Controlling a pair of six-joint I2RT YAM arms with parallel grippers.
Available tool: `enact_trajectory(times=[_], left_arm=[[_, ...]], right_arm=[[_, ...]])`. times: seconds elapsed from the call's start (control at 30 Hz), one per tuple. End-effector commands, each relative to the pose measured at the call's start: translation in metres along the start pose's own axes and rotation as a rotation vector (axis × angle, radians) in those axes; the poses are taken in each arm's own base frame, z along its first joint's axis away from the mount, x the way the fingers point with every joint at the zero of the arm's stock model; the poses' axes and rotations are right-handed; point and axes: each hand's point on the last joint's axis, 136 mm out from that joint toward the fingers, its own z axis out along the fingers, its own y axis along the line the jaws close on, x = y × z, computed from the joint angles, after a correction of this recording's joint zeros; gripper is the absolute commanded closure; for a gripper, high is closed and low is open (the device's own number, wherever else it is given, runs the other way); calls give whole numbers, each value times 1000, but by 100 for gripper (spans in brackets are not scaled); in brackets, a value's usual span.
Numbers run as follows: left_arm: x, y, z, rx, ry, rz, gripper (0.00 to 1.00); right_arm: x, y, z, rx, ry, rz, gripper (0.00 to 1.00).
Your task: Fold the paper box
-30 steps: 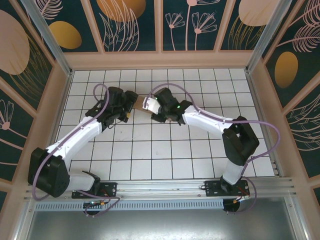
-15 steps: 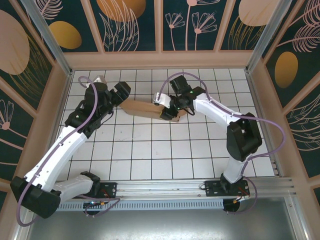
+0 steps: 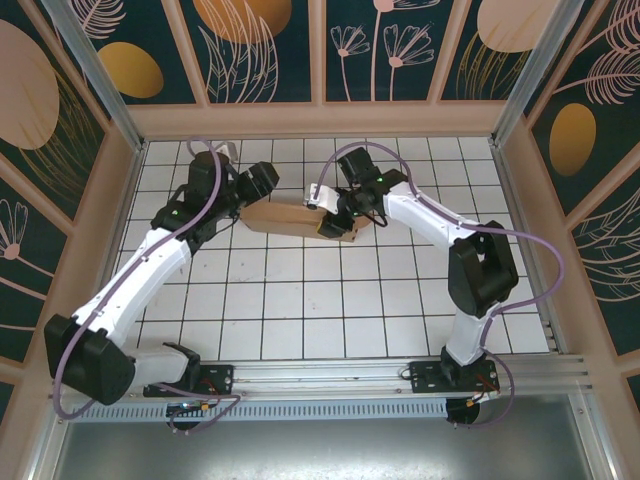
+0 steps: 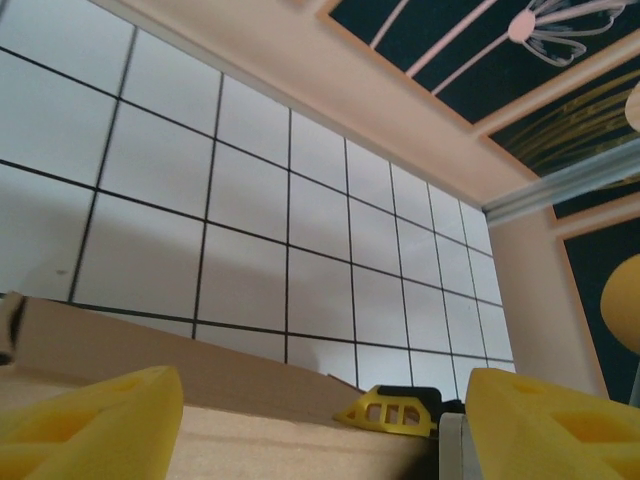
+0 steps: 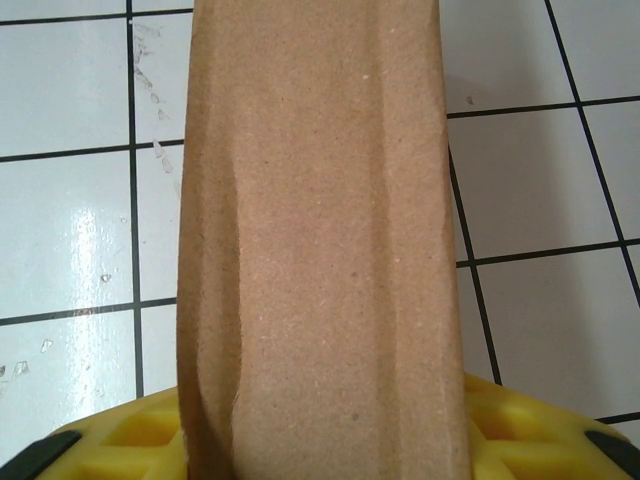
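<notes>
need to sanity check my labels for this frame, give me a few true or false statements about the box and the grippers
1. The paper box is between the two grippers, over the tiled table. True.
2. The left gripper is clamped shut. False: its yellow fingers stand wide apart, with the cardboard edge between them.
3. The right gripper grips the box at its right end. True.
4. The box sits at the table's near edge. False: it is in the far half.
</notes>
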Motion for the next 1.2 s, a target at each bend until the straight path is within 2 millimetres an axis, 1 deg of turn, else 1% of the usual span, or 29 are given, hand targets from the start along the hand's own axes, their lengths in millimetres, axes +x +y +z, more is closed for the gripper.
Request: enact_trajectory(times=[0.0, 0.1, 0.27, 0.4, 0.47, 0.63, 0.67, 0.7, 0.83, 1.0, 1.07, 1.17], left_arm=[[3, -13, 13, 100, 19, -5, 26], [8, -11, 21, 114, 35, -12, 26], [14, 2, 35, 78, 42, -2, 25], [23, 14, 50, 66, 52, -13, 24], [28, 23, 58, 48, 56, -13, 24], [40, 46, 74, 4, 49, -15, 24], [38, 46, 76, 8, 41, -15, 24], [47, 57, 78, -12, 55, -24, 24], [54, 63, 81, -14, 63, -28, 24], [55, 69, 78, -27, 47, -11, 24], [55, 70, 78, -31, 43, -6, 24], [55, 70, 78, -34, 42, -2, 24]], right_arm=[[19, -2, 18, -71, 13, 67, 57], [20, -5, 20, -80, 15, 82, 56], [22, -4, 29, -108, 9, 109, 55], [26, -6, 36, -115, 19, 122, 54], [35, -17, 33, -93, 22, 149, 52], [37, -28, 33, -39, 40, 153, 46], [36, -31, 32, -24, 38, 153, 44], [36, -33, 31, -8, 37, 156, 41], [25, -40, 19, 35, -4, 160, 32], [0, -49, -10, 153, -114, 120, 21], [-8, -52, -20, 184, -160, 123, 16], [-15, -50, -31, 202, -190, 118, 1]])
